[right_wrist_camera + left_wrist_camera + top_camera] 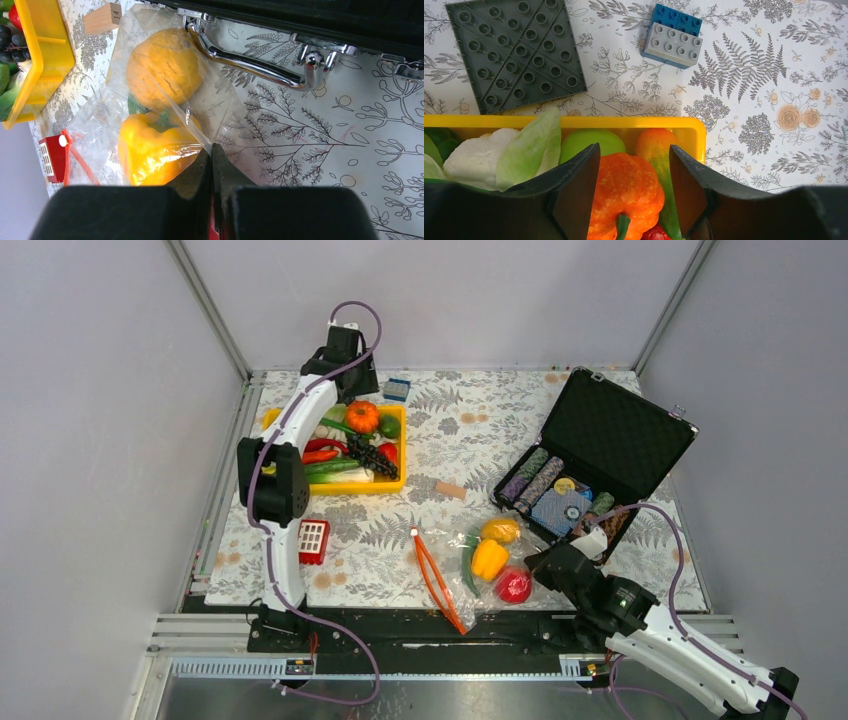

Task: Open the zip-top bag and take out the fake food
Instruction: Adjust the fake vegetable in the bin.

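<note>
Mid-unload. Right fingers [200,170] pressed together on zip-top bag [100,125] film at near bench [450,440] edge, yellow bell pepper [150,150] inside. Left fingers [574,195] spread above pumpkin [624,185] in yellow tray [624,122]. Next, I reckon: left reaches in for pepper while right anchors bag

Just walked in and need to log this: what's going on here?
The right gripper is shut on an edge of the zip-top bag. A yellow pepper and a round yellow-orange fruit are inside; a red apple lies by that gripper. The left gripper hangs over the yellow tray, jaws empty above an orange pumpkin.
</note>
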